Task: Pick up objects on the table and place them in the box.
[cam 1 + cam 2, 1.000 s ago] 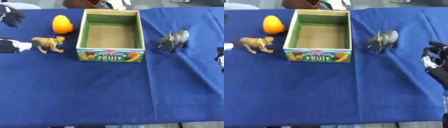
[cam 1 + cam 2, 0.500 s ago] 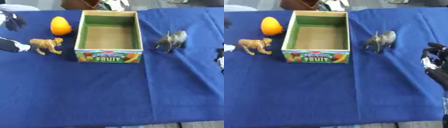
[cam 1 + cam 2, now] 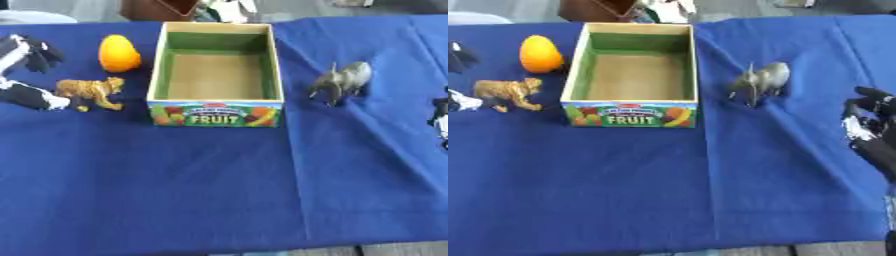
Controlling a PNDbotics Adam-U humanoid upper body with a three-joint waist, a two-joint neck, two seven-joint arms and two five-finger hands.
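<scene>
An open wooden box (image 3: 154,75) with green inner walls and a FRUIT label stands empty at the middle back of the blue table. Left of it lie an orange fruit (image 3: 118,52) and a tan tiger figure (image 3: 90,92). A grey elephant figure (image 3: 761,82) stands to the right of the box. My right hand (image 3: 874,131) hovers open at the right edge, fingers pointing up toward the elephant, a short way from it and holding nothing. The left hand shows at the left edge, beside the tiger figure.
The blue cloth (image 3: 219,190) covers the table, with its front edge along the bottom of the view. A brown object (image 3: 162,8) and some clutter sit beyond the far edge behind the box.
The whole picture has shifted slightly, so the camera moved. The figures, the box and the right hand keep their places relative to each other.
</scene>
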